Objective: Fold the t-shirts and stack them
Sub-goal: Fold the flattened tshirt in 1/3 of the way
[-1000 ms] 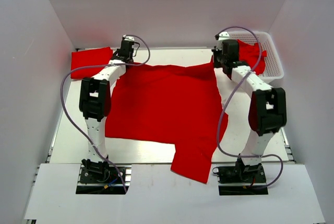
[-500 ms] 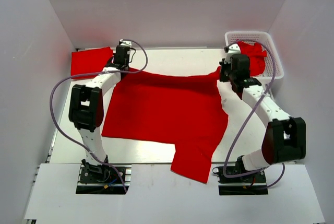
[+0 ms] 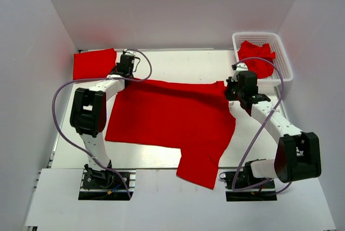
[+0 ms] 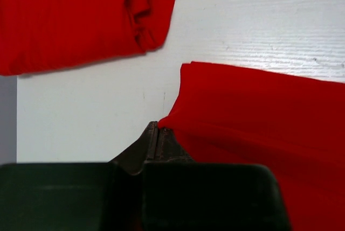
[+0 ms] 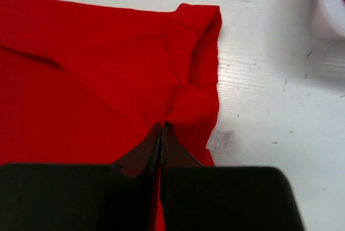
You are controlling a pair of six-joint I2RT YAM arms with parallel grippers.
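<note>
A red t-shirt (image 3: 167,115) lies spread across the table, one sleeve hanging over the near edge. My left gripper (image 3: 125,72) is shut on its far left corner, seen pinched in the left wrist view (image 4: 157,126). My right gripper (image 3: 233,92) is shut on its far right corner, where the cloth (image 5: 178,102) bunches at the fingertips (image 5: 161,127). A white tag (image 5: 220,140) sticks out beside them. A folded red t-shirt (image 3: 94,63) lies at the far left, also in the left wrist view (image 4: 75,15).
A white basket (image 3: 280,61) at the far right holds crumpled red t-shirts (image 3: 256,56). White walls close in the table on the left, back and right. Bare white table (image 3: 183,64) shows behind the spread shirt.
Both grippers have pulled the shirt's far edge toward the near side, away from the back wall. The right gripper has left the basket area; the far edge now lies straighter.
</note>
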